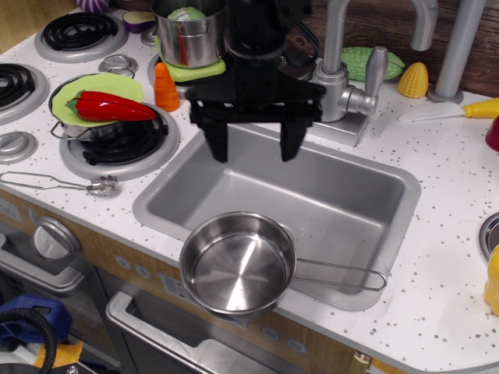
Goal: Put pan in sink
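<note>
Far left: wire utensil (58, 184) lying flat on the speckled counter (452, 195), in front of the stove burners.
Left burner: small pot (93, 128) topped by a green plate (90, 89) with a red pepper (109, 107) across it.
Back left: taller steel pot (189, 35) on a green mat, orange carrot (165, 87) upright just in front.
Centre, above: black gripper (254, 142) hanging over the back part of the sink, fingers spread wide, pinching nothing, well apart from the pan.
Centre, below: pan (237, 263) perched on the front rim of the sink, bowl partly overhanging the counter edge, wire handle pointing right along the rim; not down in the basin.
Centre right: sink (312, 195), grey basin, floor bare.
Behind sink: faucet (343, 78), with a round lid (300, 74) partly hidden beside it.
Back right: green vegetable (394, 62), yellow corn (413, 79), knife (452, 111) with yellow handle.
Right edge: yellow item (493, 280), cut off, kind unclear.
</note>
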{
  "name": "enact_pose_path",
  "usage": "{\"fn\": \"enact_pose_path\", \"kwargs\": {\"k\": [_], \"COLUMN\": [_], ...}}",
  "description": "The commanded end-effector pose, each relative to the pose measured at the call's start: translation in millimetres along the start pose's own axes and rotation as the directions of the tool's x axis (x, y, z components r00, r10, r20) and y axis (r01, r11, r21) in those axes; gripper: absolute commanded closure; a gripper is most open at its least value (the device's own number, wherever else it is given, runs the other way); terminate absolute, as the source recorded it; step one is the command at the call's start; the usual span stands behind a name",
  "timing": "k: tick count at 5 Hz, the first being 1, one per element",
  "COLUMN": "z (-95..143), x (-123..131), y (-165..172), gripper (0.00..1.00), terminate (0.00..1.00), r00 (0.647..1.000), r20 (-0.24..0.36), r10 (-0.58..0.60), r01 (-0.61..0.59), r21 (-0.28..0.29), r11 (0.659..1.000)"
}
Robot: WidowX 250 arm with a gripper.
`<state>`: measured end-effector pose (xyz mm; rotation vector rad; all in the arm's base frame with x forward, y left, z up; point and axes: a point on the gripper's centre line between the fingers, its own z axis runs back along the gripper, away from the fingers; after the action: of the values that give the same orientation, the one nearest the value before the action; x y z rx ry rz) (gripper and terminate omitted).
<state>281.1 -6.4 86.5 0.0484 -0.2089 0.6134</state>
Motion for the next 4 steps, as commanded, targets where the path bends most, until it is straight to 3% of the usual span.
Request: {"fn": "enact_pose_path", "kwargs": {"k": [1, 2, 4], "z": [0, -5, -31], "x": [-15, -26, -37], "y": [-18, -25, -37], "gripper": [0.00, 0.00, 0.00], "terminate": [0.00, 0.00, 0.00], "r00": [0.994, 0.989, 0.984], "r20": [-0.004, -0.038, -0.035], "r10": [0.110, 0.140, 0.173], "r01": [-0.110, -0.139, -0.175], "r21": [0.018, 0.009, -0.038], "r11": [0.994, 0.990, 0.984]}}
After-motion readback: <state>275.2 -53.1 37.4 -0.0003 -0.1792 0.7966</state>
